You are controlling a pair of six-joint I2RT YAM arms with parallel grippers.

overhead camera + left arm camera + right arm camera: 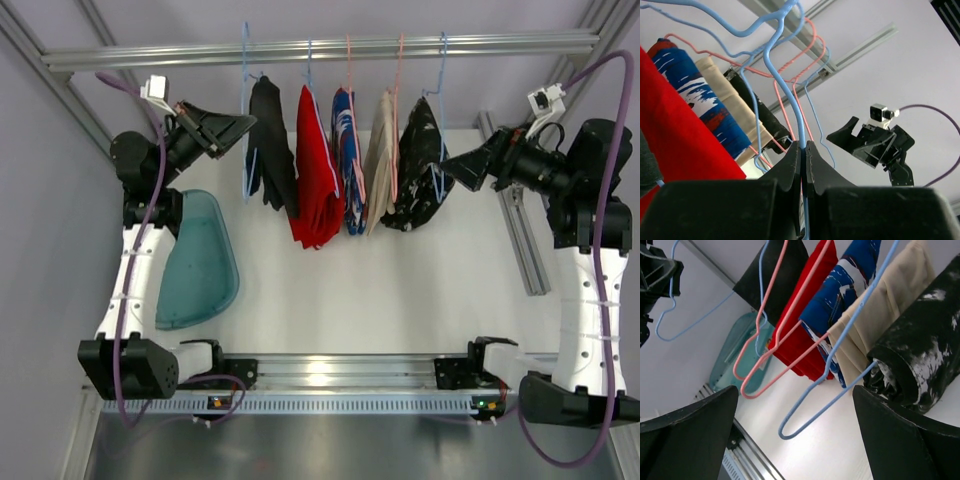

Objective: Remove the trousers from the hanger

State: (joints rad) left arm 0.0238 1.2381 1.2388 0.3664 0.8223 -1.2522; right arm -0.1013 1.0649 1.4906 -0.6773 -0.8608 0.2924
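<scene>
Robotics lab cell, aluminium extrusion frame [320, 47], plain white table [400, 290], purple-cabled left arm [135, 270] bolted to base rail [340, 372].

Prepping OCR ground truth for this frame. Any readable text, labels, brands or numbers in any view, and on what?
None: no readable text in any view.
The white strokes on the blue patterned trousers and the white flecks on the black-and-white patterned trousers are print, not letters.
No tag or label shows on the black trousers, red trousers, beige trousers or light blue hanger.
</scene>
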